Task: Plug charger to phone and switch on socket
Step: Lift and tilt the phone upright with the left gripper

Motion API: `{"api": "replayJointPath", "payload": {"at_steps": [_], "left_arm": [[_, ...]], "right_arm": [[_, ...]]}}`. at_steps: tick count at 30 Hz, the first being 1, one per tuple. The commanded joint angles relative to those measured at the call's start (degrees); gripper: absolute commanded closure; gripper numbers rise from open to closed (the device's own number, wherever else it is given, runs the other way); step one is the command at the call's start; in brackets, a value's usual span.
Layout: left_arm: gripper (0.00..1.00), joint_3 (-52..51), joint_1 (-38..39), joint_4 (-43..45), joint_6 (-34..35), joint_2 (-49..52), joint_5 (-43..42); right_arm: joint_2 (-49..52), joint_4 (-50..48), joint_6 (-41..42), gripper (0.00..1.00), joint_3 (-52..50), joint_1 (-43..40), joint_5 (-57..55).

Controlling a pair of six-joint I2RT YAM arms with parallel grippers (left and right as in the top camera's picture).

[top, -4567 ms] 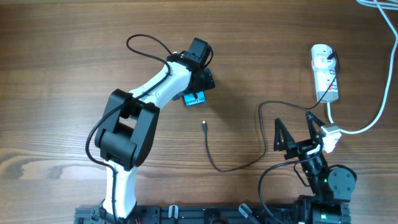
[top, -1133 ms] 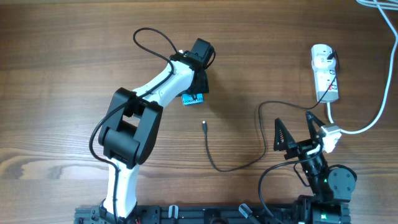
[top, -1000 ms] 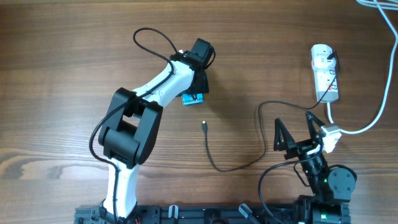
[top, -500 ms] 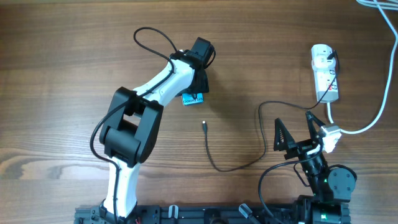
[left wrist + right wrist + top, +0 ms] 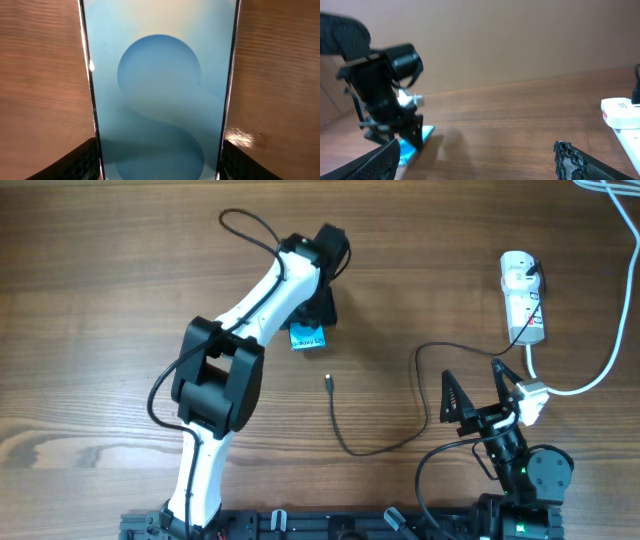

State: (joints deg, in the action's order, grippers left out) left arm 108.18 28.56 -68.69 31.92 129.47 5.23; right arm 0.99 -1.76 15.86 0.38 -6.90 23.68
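One phone is in your left gripper, a little left of the middle of the table; the black fingers press on its two long edges, so the grip is clenched on it; in the left wrist view its teal screen with the pale oval fills the middle of the frame. From the right wrist view the phone hangs tilted under the gripper, its low corner close to the wood; you cannot tell whether it touches. The tip of the charger lies on the table near the phone's lower edge, apart from it; from there the thin black cable runs toward the arm bases, curves right, climbs in a loop and heads off toward the socket. The socket lies at the far right, well apart from the phone; its thick white cord leaves the near end, bends right and climbs out at the top right corner. Your right gripper is at the near right, between the cable loop and the cord; its fingers are spread wide and hold nothing.
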Motion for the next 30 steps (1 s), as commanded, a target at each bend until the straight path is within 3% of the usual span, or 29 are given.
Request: {"api": "replayJointPath", "payload": {"at_steps": [1,15,19,30], "left_arm": [[0.96,7.17,-0.04,-3.91,1.55,-0.15,-5.2],[0.96,11.15,-4.48,-12.74,1.27,-0.15,-23.26],[0.96,11.15,-4.9,-14.53,-1.49,-0.13,-28.15],[0.96,11.15,-4.9,-20.5,-1.7,-0.13,-29.03]], "right_arm": [[-0.79,-0.13,0.72,0.0,-0.11,0.24,-0.57],[-0.79,-0.13,0.72,0.0,-0.11,0.24,-0.57],[-0.79,-0.13,0.7,0.0,-0.11,0.24,-0.57],[-0.79,-0.13,0.72,0.0,-0.11,0.24,-0.57]]}}
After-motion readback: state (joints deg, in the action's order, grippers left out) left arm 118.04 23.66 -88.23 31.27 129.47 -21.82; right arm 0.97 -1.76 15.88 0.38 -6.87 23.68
